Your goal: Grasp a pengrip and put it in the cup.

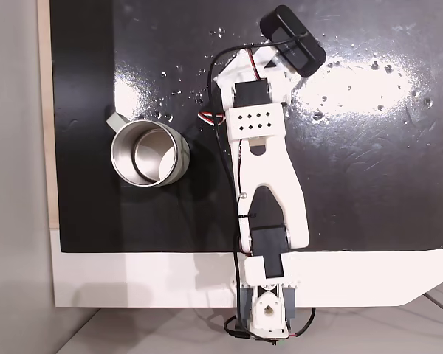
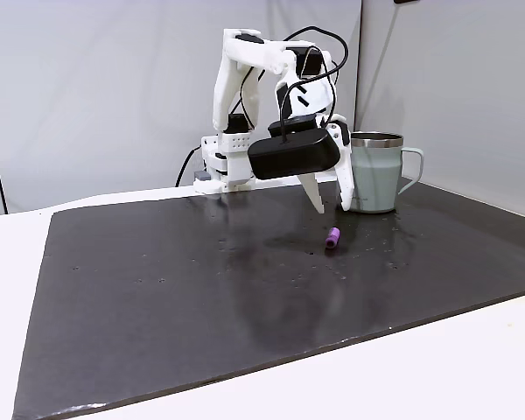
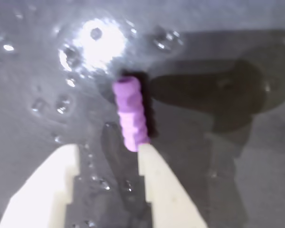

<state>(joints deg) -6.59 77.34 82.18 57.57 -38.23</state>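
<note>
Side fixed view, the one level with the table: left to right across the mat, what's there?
Arm base → black camera housing → gripper and, below it on the mat, pengrip → cup.

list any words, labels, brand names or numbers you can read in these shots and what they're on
None can be read.
The round brushed stainless-steel mug: no logo or print shows on its wall.
The tiny light-purple ribbed rubber pengrip: no lettering, and the wrist view is blurred.
The white two-finger gripper and the black mat: no readable marks.
</note>
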